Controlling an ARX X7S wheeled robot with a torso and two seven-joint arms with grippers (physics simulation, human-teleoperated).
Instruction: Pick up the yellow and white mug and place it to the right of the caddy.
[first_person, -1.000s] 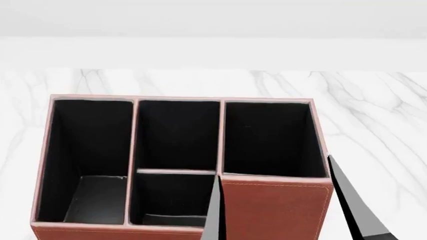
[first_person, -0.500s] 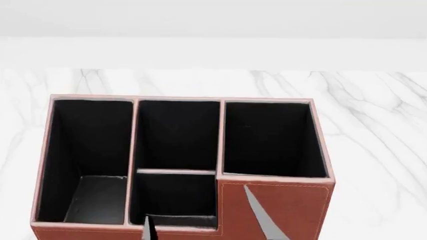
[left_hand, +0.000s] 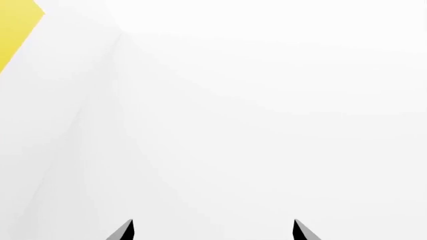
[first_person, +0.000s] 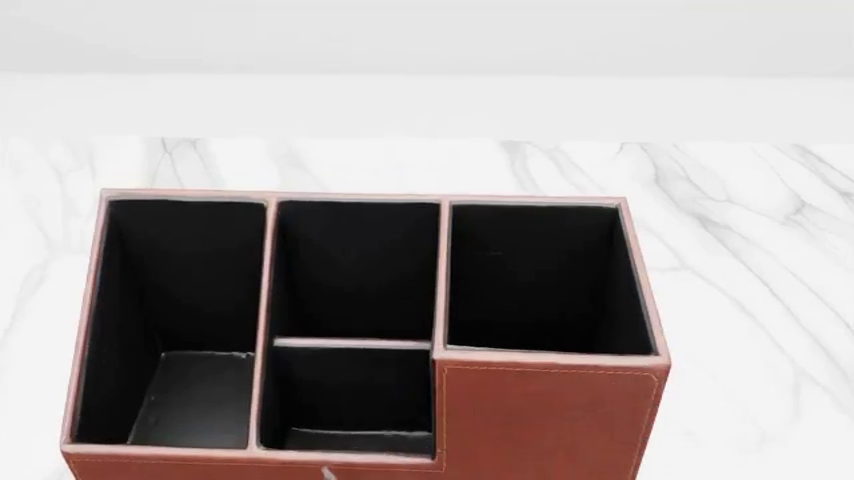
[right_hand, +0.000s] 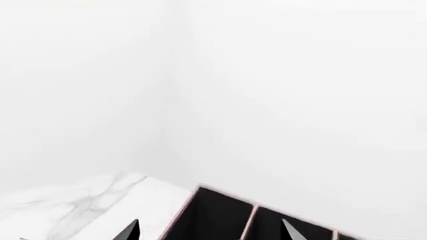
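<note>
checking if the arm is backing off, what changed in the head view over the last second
The dark gripper fingers that stood in front of the caddy's near right corner a second ago slid left and down, and now have all but left the head view; only a faint sliver shows at the bottom edge. Nothing was grasped or released. The caddy and the marble table stayed put. The mug is not in the head view.

Left claw (left_hand: 212, 231) with pointed black-and-grey tips, right claw (right_hand: 210, 231) with matching dark, tapered tips
</note>
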